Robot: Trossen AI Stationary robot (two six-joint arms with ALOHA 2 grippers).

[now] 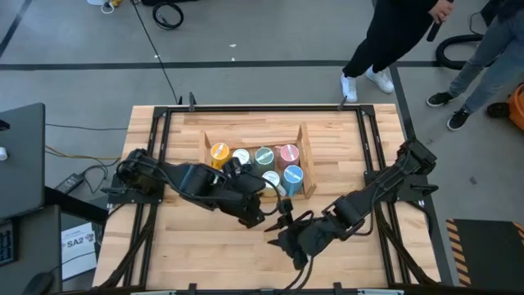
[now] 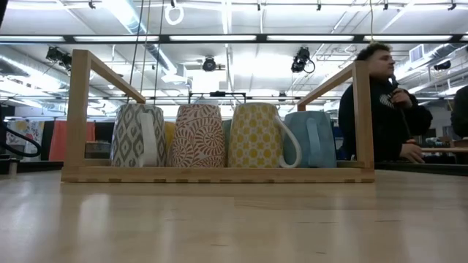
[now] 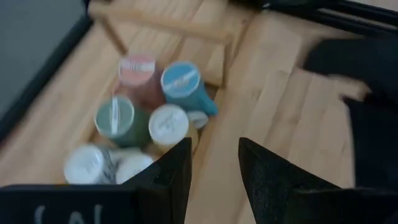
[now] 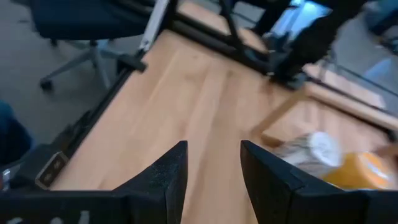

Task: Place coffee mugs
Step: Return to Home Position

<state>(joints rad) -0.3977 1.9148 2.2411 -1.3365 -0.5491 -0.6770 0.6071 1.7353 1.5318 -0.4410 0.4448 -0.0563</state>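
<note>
Black fingers of the left tool (image 3: 214,144) stand parted with bare wood showing in the gap; they grasp nothing and touch nothing. The right tool (image 4: 213,144) is released in the same way, its fingers apart and empty. Seen from above, both hang over the near middle of the pale wooden plank worktop (image 1: 340,156), close beside each other and just in front of the open wooden shelf frame (image 1: 306,156). The coffee mugs (image 1: 264,156) stand packed inside that frame, touching one another. From table height the front row reads grey-patterned mug (image 2: 137,135), red-patterned mug (image 2: 199,135), yellow-patterned mug (image 2: 254,135) and plain blue mug (image 2: 311,139). The mugs behind that row are almost wholly hidden, with only slivers showing between them. From above only six round tops can be counted, since the left arm crosses the frame's near left corner and partly covers one pale mug. Neither tool enters the table-height view. Both wrist views are smeared, so the mugs' patterns cannot be read there. A person in a dark top (image 2: 380,109) stands beyond the worktop, cut off by the frame's post.
</note>
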